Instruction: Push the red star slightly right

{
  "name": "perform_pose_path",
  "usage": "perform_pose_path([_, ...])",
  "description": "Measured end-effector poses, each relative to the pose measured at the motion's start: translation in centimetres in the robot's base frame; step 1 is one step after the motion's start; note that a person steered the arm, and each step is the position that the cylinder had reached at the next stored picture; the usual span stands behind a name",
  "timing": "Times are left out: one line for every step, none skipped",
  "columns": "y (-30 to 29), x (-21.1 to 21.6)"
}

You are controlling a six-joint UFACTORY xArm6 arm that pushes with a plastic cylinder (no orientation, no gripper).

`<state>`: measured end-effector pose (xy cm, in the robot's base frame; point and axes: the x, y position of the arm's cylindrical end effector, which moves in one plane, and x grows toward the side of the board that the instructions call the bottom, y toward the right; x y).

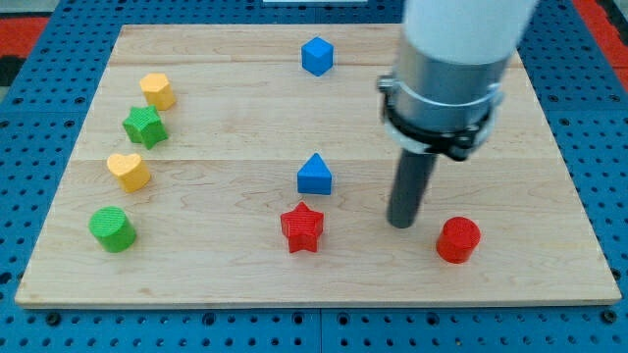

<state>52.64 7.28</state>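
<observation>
Camera view: my tip (400, 225), a bare rod with nothing to open or hold, rests right of the red star (302, 227) and just left of the red cylinder (458, 239). Pushing seems unstarted; I must first get round to the star's left.

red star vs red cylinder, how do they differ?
The red star has five points; the red cylinder is round with a flat top. The star lies to the view's left of my tip, just below the blue triangle; the cylinder lies to its right, slightly lower. Both are red.
</observation>
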Motion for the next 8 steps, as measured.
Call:
perform_pose_path([-0.7,-2.0])
perform_pose_path([-4.1,-3.1])
perform_pose_path([-9.9,-3.1])
perform_pose_path([-10.7,-2.8])
perform_pose_path([-10.7,-0.9])
perform_pose_path([-11.4,2.1])
perform_pose_path([-11.1,4.2])
perform_pose_path([-8.7,4.4])
